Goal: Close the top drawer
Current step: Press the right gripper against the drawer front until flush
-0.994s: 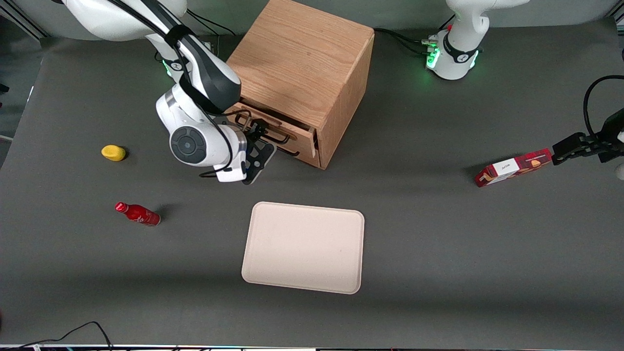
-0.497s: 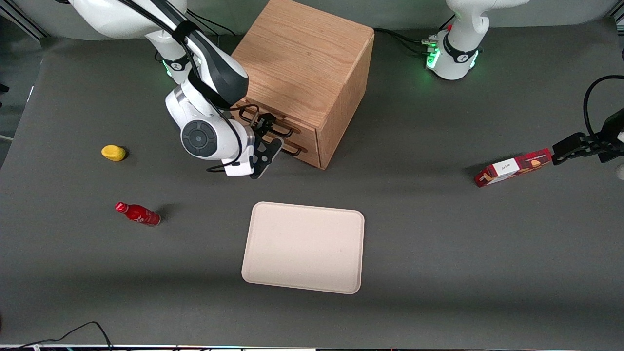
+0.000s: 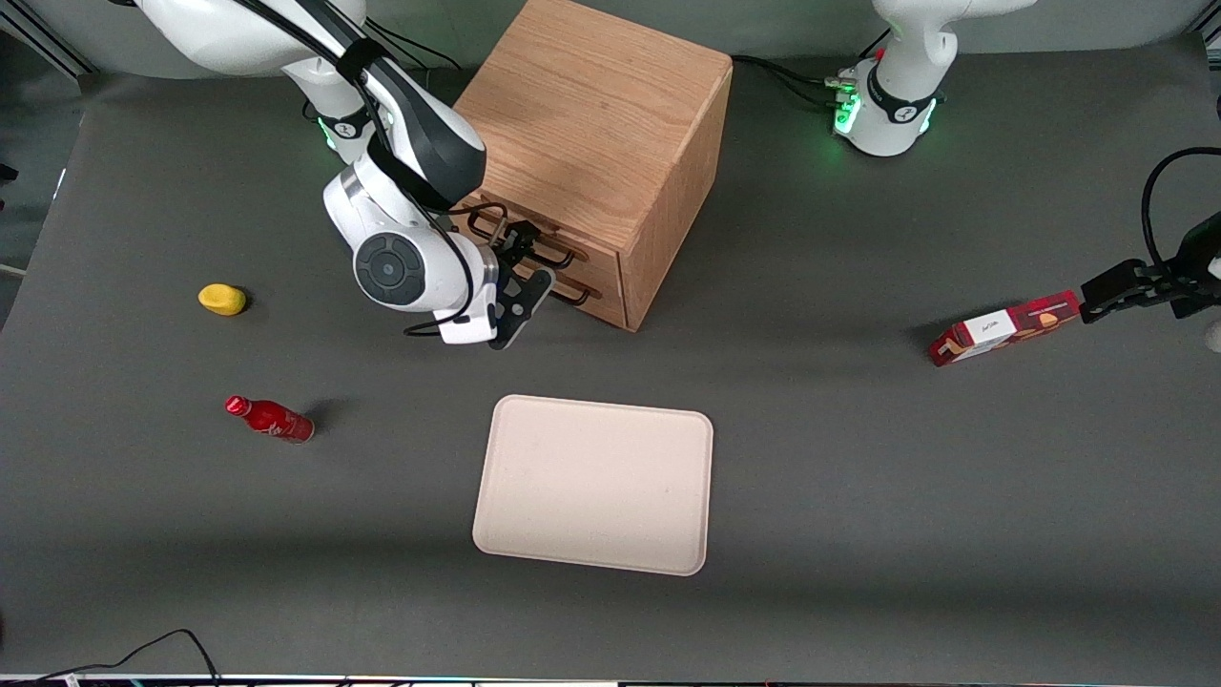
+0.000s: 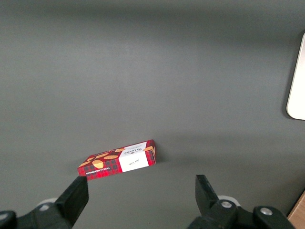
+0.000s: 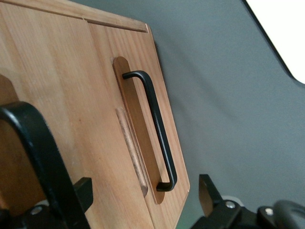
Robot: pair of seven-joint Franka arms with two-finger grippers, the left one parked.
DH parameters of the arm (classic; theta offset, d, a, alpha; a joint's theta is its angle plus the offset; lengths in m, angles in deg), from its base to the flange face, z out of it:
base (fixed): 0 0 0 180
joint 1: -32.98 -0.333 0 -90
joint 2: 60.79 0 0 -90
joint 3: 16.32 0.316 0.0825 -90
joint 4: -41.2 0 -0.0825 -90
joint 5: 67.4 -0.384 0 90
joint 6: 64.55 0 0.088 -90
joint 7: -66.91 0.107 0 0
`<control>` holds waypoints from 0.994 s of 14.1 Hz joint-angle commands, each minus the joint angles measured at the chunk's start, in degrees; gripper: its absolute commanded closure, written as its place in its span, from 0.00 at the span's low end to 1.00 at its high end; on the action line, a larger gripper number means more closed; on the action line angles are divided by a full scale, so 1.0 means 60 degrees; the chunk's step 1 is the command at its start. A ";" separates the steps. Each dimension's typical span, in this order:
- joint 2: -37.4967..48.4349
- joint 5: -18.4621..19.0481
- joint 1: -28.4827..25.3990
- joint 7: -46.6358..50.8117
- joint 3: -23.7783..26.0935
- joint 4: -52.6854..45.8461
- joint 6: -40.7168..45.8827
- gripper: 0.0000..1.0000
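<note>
The oak cabinet (image 3: pixel 610 124) stands at the back middle of the table. Its top drawer (image 3: pixel 584 256) sits pushed in, flush with the lower drawer front (image 3: pixel 599 298); both have black wire handles. My right gripper (image 3: pixel 530 269) is right in front of the drawer fronts, at the handles, open and holding nothing. In the right wrist view the gripper (image 5: pixel 143 195) spans the seam between the top drawer front (image 5: pixel 47 71) and the lower front. The lower handle (image 5: pixel 153 129) lies between the fingertips (image 5: pixel 207 191). A black curved bar (image 5: pixel 33 157) is very close to the camera.
A beige tray (image 3: pixel 591 482) lies nearer the front camera than the cabinet. A yellow object (image 3: pixel 221 299) and a red bottle (image 3: pixel 270 418) lie toward the working arm's end. A red box (image 3: pixel 1006 326) lies toward the parked arm's end and shows in the left wrist view (image 4: pixel 119 162).
One second ago the top drawer stuck out a little. The gripper moved toward the cabinet and the drawer went in flush. Nothing has moved in the last half second.
</note>
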 commanded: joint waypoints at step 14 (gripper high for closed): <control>0.0252 0.0051 0.0358 0.0414 -0.0197 -0.1372 0.0849 0.00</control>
